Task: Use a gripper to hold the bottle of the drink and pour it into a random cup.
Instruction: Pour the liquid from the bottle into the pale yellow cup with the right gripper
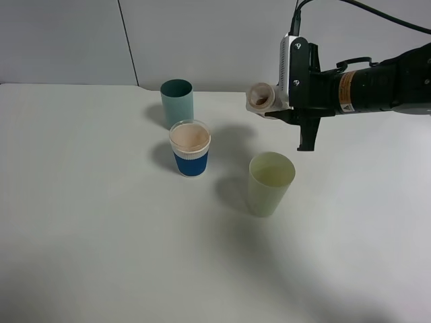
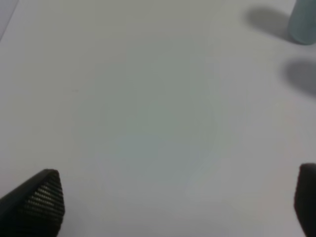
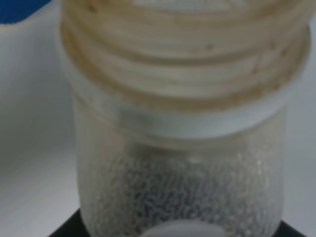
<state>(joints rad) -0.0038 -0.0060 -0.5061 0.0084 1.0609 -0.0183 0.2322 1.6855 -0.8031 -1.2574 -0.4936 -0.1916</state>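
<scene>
Holding what, the right gripper? (A)

Clamped on the bottle, tipped flat in pour pose, mouth facing left. It's raised off the table, far side of the green cup. Can't tell if it's over the rim. (B)

Bottle's look? (A)

Translucent, wide threaded neck filmed brown, beads on the wall, no pooled drink. Probably near empty. Brown shows in the blue cup, none in green. (B)

Left gripper? (A)

Wide apart, holding nothing. (B)

High exterior camera looks down over the whole white table. Left wrist camera faces bare table surface from nearby, sharing only the teal cup. Right wrist camera sits tight against the neck of the bottle
</scene>
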